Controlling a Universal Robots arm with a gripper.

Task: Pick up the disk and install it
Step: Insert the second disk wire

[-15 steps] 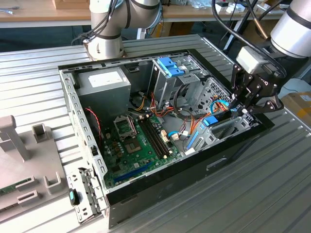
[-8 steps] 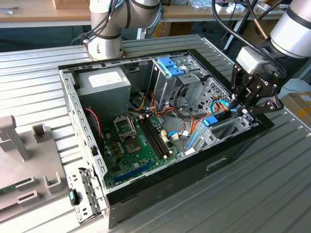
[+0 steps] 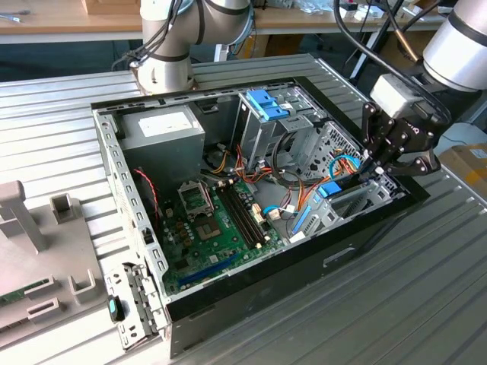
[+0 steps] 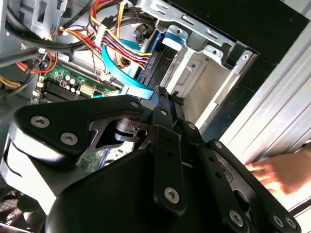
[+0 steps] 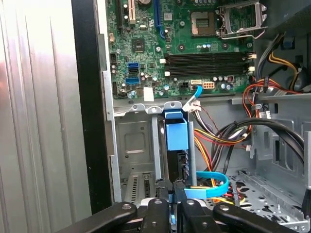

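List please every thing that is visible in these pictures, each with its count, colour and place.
computer case: one, black, open on the ribbed metal table.
motherboard: one, green, on the case floor.
power supply: one, grey with white label, far corner of the case.
drive cage: one, metal with blue latch, beside the power supply.
disk: one, grey with light-blue rail, standing on edge in the bay by the case's front wall.
cables: many, orange, yellow, black, blue, beside the disk.
grey fixture: one, at the exterior view's left.
person's hand: one, on the table outside the case.
claw: one, black, at the disk's top edge.
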